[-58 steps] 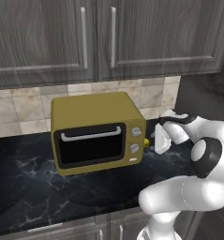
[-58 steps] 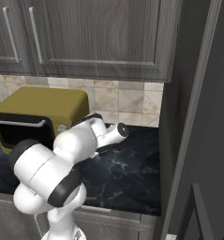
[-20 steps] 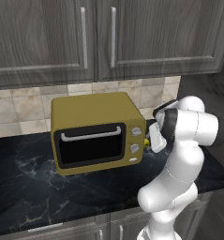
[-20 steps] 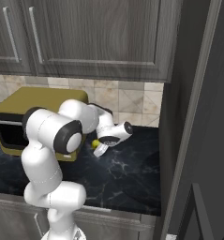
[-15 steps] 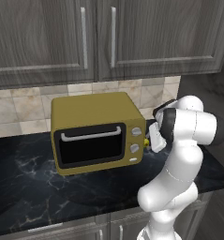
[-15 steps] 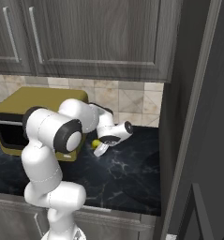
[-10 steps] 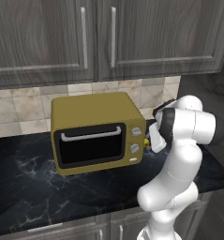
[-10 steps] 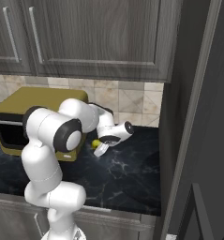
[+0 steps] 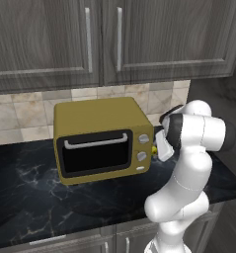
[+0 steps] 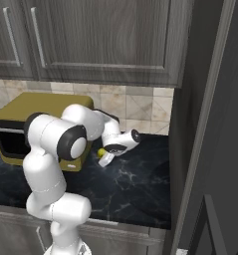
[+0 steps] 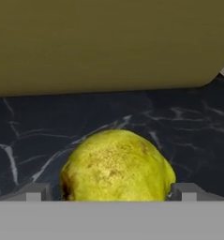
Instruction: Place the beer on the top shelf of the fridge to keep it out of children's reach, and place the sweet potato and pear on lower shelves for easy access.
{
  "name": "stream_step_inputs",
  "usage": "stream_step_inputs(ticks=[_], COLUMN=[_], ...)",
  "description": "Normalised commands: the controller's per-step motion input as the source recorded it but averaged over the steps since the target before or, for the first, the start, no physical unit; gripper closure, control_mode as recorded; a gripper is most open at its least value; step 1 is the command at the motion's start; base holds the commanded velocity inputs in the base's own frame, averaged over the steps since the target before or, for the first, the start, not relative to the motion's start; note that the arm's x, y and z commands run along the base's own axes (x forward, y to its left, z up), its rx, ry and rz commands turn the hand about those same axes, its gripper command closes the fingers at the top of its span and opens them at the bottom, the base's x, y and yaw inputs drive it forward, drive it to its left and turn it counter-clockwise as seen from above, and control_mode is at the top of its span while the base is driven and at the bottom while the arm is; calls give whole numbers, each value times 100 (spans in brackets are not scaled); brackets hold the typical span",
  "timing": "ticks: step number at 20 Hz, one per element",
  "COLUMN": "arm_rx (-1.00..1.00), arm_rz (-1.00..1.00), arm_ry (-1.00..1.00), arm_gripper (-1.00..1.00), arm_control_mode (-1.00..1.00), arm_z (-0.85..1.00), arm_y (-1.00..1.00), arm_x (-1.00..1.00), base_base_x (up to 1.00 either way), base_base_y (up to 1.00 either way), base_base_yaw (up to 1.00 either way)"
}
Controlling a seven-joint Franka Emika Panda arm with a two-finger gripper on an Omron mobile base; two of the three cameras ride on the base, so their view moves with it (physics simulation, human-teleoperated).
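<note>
The pear (image 11: pixel 117 166), yellow-green and speckled, lies on the black marble counter just right of the toaster oven; a sliver of the pear (image 10: pixel 100 151) also shows under the hand, and of the pear (image 9: pixel 153 149) past the oven's corner. My gripper (image 11: pixel 111 193) is open, one fingertip on each side of the fruit, not pressing it. The same gripper (image 10: pixel 106 158) points down at the counter from the right; from the left the gripper (image 9: pixel 163 147) sits beside the oven. The fridge (image 10: pixel 230 149) stands grey at the far right, its shelves hidden. Beer and sweet potato are out of view.
An olive toaster oven (image 9: pixel 102 140) stands close on the pear's left, its side wall (image 11: pixel 104 42) right behind the fruit. Dark wood cabinets (image 9: pixel 104 39) hang overhead. Black counter (image 10: pixel 135 184) stretches right toward a tall dark panel (image 10: pixel 182 129).
Since the oldest frames the arm has swung its hand down beside the toaster oven. Over the last second it has barely shifted, and the jaws stay open.
</note>
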Motion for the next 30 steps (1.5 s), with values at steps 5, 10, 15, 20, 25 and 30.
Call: stream_step_inputs(ticks=[5, 10, 15, 20, 25, 30], arm_rx=[0, 0, 0, 0, 0, 1], arm_rz=[0, 0, 0, 0, 0, 0], arm_ry=[0, 0, 0, 0, 0, 0], arm_gripper=[-100, -100, 100, 100, 100, 100], arm_control_mode=[-100, -100, -100, -100, -100, -100], arm_z=[0, -1, -11, -21, -2, 48], arm_y=[12, 8, 5, 0, -14, -40], arm_x=[0, 6, 5, 0, -31, -89], base_base_x=[0, 0, 0, 0, 0, 0], base_base_y=[0, 0, 0, 0, 0, 0], base_base_yaw=[0, 0, 0, 0, 0, 0])
